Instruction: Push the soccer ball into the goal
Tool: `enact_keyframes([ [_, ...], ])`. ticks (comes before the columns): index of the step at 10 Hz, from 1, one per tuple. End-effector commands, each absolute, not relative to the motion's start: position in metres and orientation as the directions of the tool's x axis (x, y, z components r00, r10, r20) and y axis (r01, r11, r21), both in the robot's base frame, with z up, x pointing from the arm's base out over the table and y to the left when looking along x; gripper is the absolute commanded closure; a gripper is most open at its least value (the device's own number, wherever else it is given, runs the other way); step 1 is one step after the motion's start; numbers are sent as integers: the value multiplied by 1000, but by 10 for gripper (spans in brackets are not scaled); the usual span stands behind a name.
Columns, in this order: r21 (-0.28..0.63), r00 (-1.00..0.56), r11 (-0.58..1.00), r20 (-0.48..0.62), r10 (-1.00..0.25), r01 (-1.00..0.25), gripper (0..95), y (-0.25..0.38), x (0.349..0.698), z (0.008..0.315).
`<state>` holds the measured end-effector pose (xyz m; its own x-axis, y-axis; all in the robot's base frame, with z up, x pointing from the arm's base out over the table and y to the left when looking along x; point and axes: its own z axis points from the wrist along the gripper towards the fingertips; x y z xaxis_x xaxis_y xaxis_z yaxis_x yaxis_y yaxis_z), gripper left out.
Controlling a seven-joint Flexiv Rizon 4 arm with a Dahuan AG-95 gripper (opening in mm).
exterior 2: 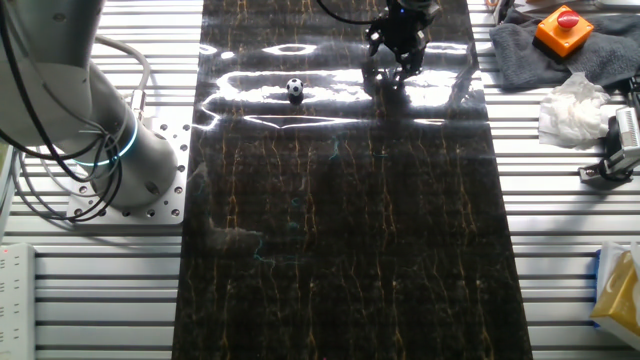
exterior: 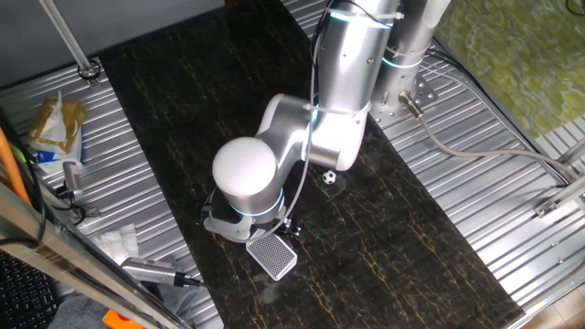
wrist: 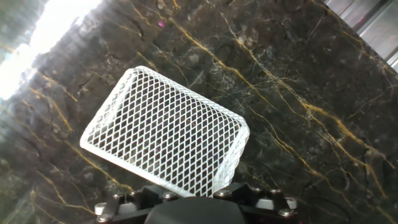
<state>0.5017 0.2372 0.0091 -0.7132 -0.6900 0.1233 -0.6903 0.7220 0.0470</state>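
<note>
I see nothing done yet: the soccer ball [exterior: 328,176] sits untouched mid-mat, well apart from the goal [exterior: 273,255] near the dark mat's [exterior: 393,256] edge, my gripper [exterior 2: 398,62] low beside the goal, jaw width unreadable.
</note>
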Motion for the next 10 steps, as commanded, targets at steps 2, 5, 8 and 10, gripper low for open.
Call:
enact_keyframes([
  [2, 36, -730, 738, 125, -672, -674, 0, 237, 502, 9],
  [5, 18, -758, 764, 113, -642, -645, 0, 237, 502, 9],
  [8, 11, -789, 795, 114, -604, -607, 0, 237, 502, 9],
  [10, -6, -805, 810, 114, -583, -587, 190, 237, 502, 9],
])
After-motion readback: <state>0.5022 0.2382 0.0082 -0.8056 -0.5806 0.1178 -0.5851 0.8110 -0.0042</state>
